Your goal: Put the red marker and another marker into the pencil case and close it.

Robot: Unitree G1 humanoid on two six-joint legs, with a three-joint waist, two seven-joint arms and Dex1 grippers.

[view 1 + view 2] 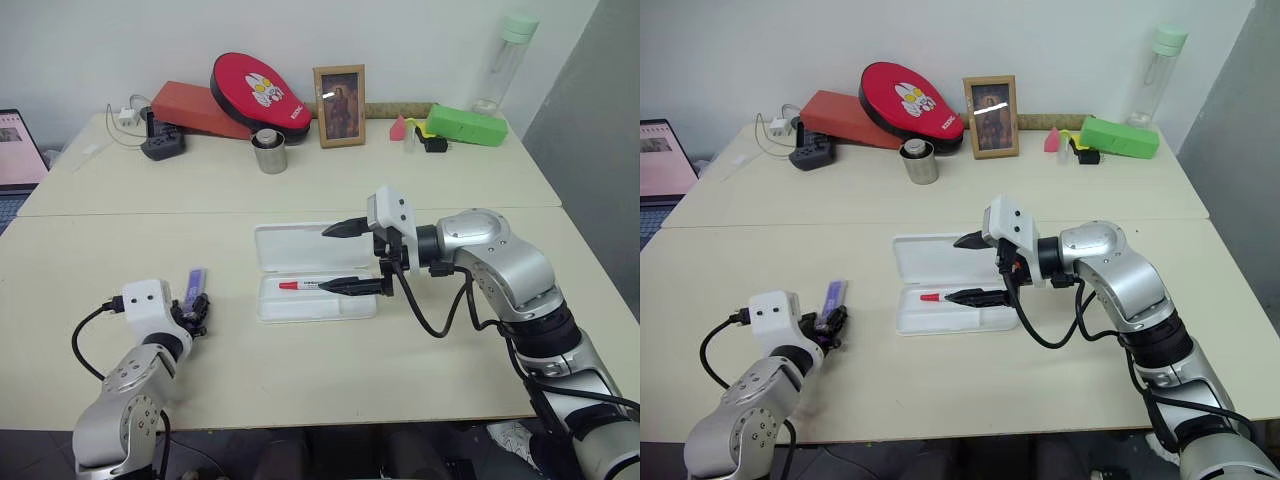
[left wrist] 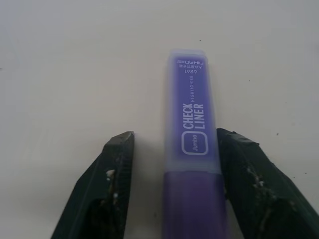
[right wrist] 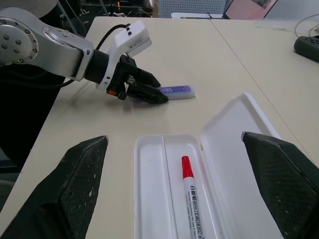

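We're looking down over two pale cream tables [image 1: 300, 380] pushed together, a seam running across the middle of the frame, with a plain white wall [image 1: 80, 50] behind.

Along the back edge we see a red box [image 1: 190, 108] with a red oval case [image 1: 262, 92] leaning on it, a framed picture [image 1: 340, 105], a small metal cup [image 1: 269, 152], a green box [image 1: 467, 126] and a tall clear bottle [image 1: 505, 60] at upper right. At upper left sit a dark game controller [image 1: 162, 140] and a white charger [image 1: 128, 116], and a laptop [image 1: 18, 150] peeks in at the left edge.

Centre frame, the pencil case [image 1: 300, 245] lies open, lid flat toward the wall. The red marker [image 1: 305, 286] rests in the tray, red cap pointing left.

Our right gripper [image 1: 345, 257] hangs over the case's right end, pointing left, fingers spread wide, nothing between them.

At lower left, our left gripper [image 1: 192, 312] is down at the table around the purple marker [image 2: 192, 129], which lies flat on the tabletop, its far end poking out past the fingers [image 2: 112, 184]. In the left wrist view one finger sits against the marker's side while the other stands off with a gap, so the jaws are partly closed and not yet clamped on it. The marker lies well left of the case.
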